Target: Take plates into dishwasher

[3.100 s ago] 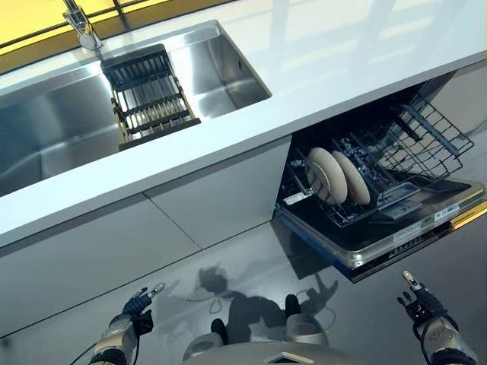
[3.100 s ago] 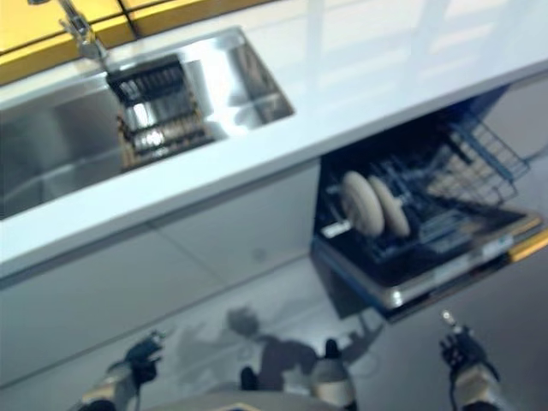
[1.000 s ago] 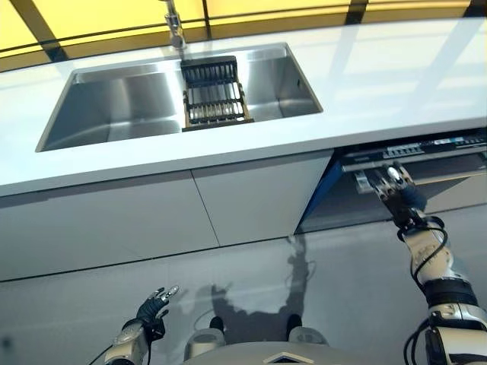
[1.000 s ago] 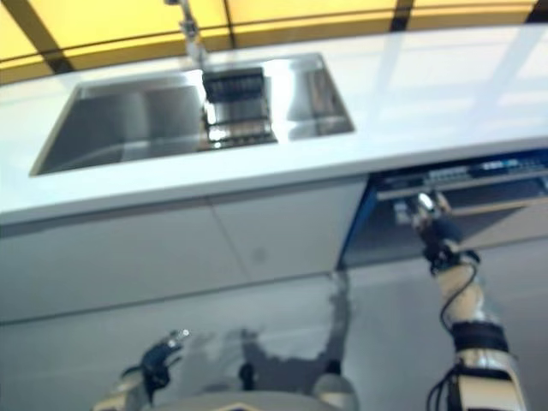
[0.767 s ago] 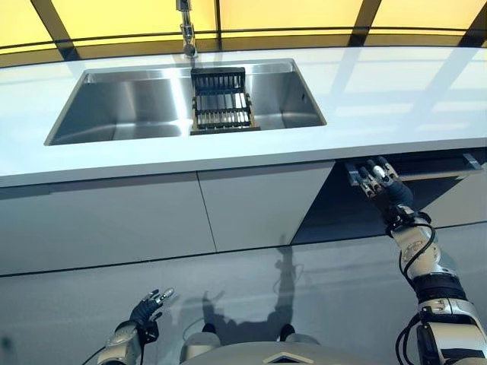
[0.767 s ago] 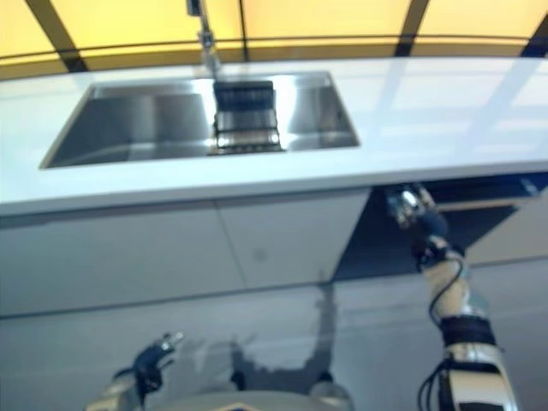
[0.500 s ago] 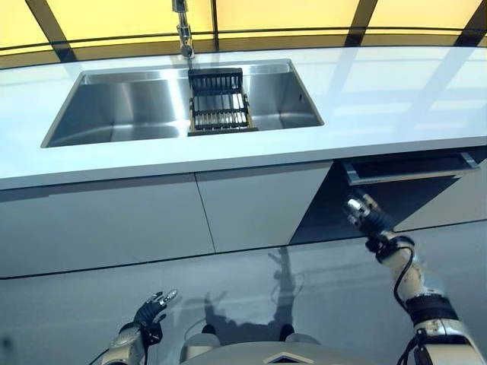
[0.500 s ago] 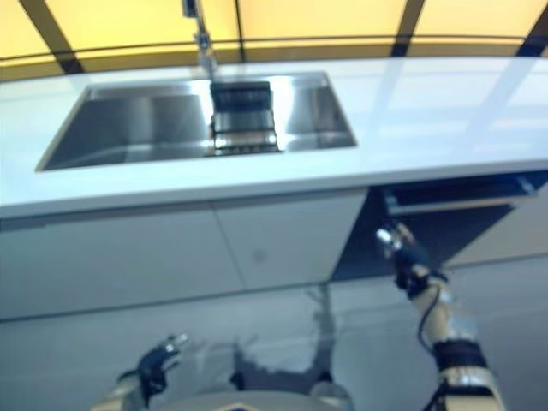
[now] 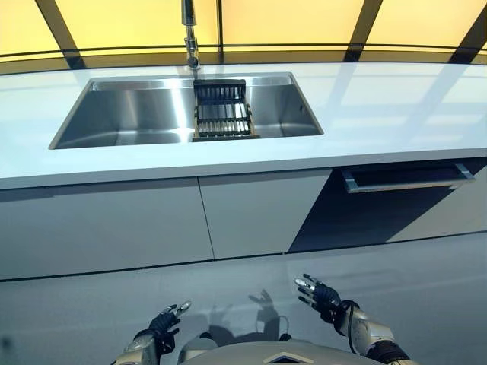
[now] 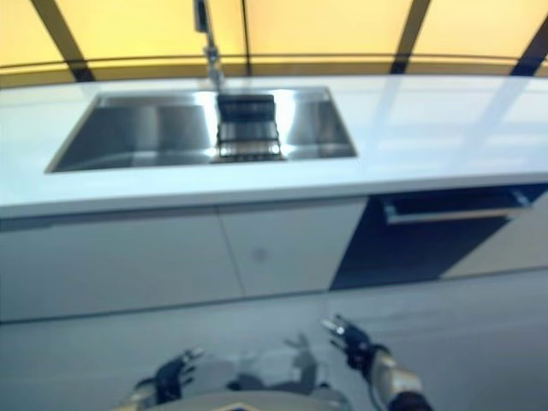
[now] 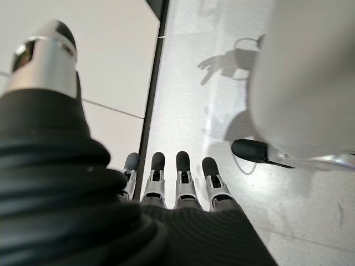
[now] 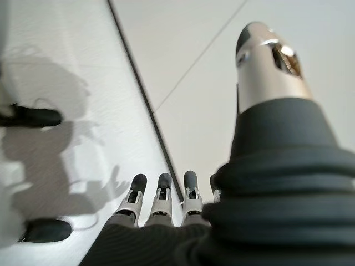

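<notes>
Dishwasher (image 9: 396,201) sits under the white countertop (image 9: 396,114), to the right of two pale cabinet doors (image 9: 251,213). Its door stands upright and closed, with a long protruding handle (image 9: 403,177) along the top edge. No plates show in any view; whether any are inside the closed dishwasher cannot be told.

Right hand (image 9: 323,295) hangs low over the grey floor (image 9: 426,281), well apart from the dishwasher door. Its fingers (image 12: 161,202) are straight and spread, thumb apart, holding nothing; the wrist view shows floor and cabinet front past them.

Left hand (image 9: 163,323) hangs low at the robot's left side, also over the floor. Its fingers (image 11: 180,177) are straight in a row, thumb apart, empty.

Stainless sink (image 9: 122,118) is set in the countertop to the left of the dishwasher. A dark slatted drying rack (image 9: 221,110) rests across the basin just below the faucet (image 9: 189,34). A yellow panel with dark bars runs behind the countertop.
</notes>
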